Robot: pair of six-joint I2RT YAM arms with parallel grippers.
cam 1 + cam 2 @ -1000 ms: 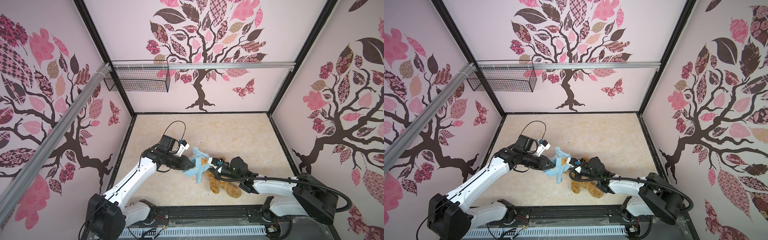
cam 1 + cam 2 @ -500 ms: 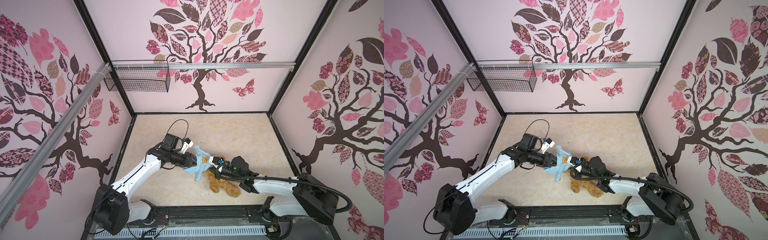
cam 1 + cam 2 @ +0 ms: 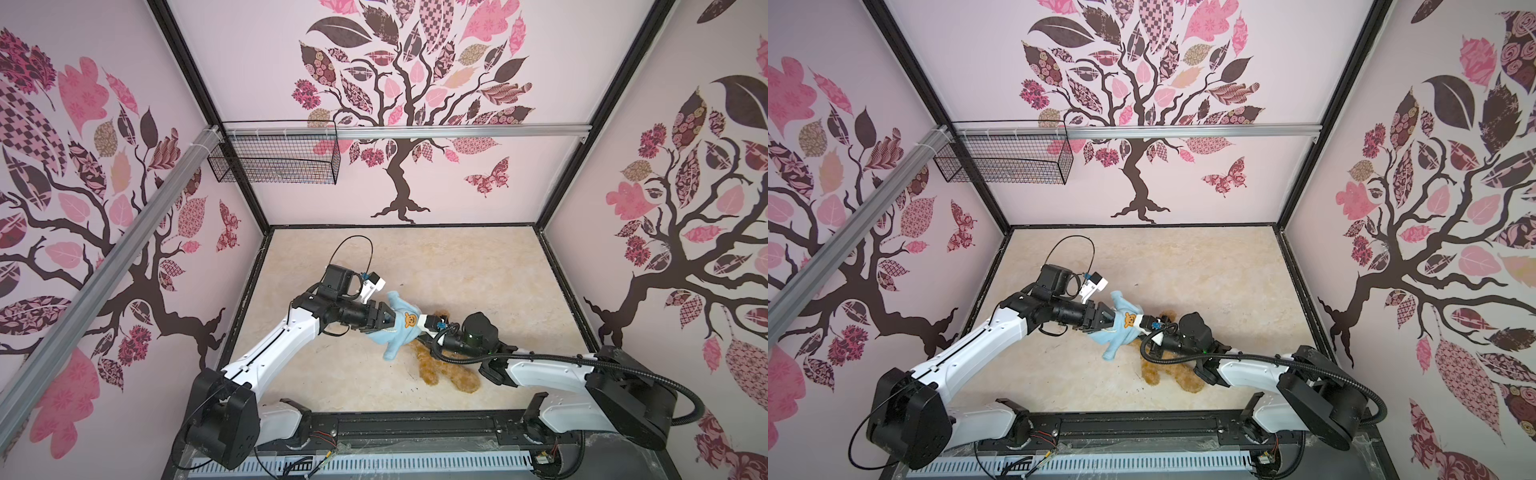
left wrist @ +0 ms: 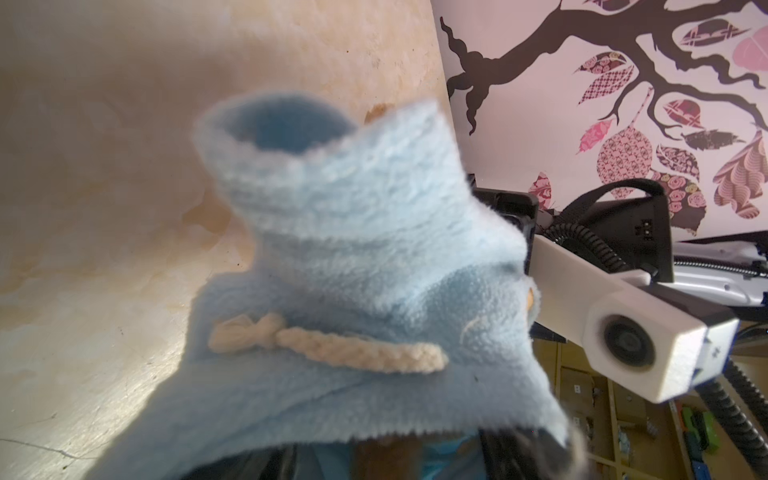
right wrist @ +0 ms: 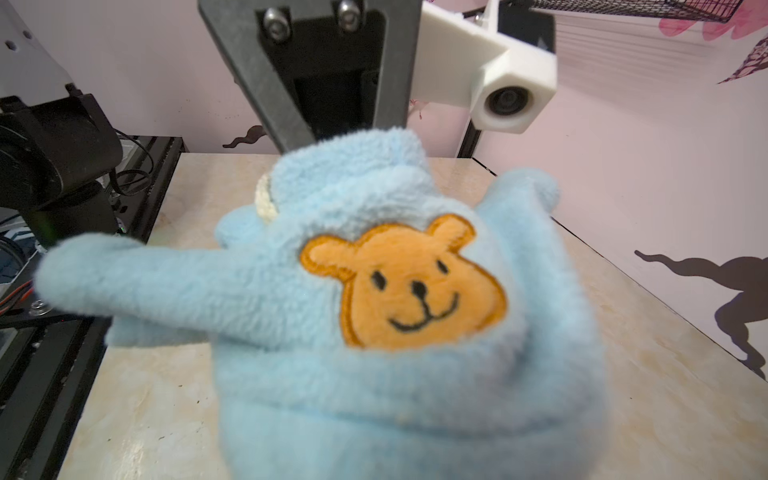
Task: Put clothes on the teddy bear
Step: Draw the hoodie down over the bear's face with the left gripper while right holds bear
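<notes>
the left gripper (image 3: 385,321) stands with its two jaws spread in a v at the left edge of the light-blue shirt (image 3: 398,329). in the left wrist view the fleece drapes over the fingers and hides their tips. the right gripper (image 3: 419,327) meets the shirt at its opposite, right edge. its jaws are buried under the fleece in both top views and in the right wrist view, so i cannot tell whether they are pinched on the cloth or apart. the one shirt hangs between the two grippers, lifted off the table (image 3: 457,266). it has two sleeves: the upper sleeve (image 3: 392,297) points toward the back wall and the lower sleeve (image 3: 390,353) droops toward the arm bases. one orange bear-face emblem (image 5: 403,286) sits on the shirt's front, facing the right wrist camera. one cream braided cord (image 4: 332,353) lies across the shirt's other face. the one teddy bear (image 3: 432,368) lies on the table just beside the shirt, toward the arm bases and to the right of it, outside the cloth and partly under the right arm. the lower sleeve ends close to the bear's body, but i cannot tell whether the two touch. one wire basket (image 3: 274,158) hangs on the back wall, well apart from the shirt, up and to its left.
</notes>
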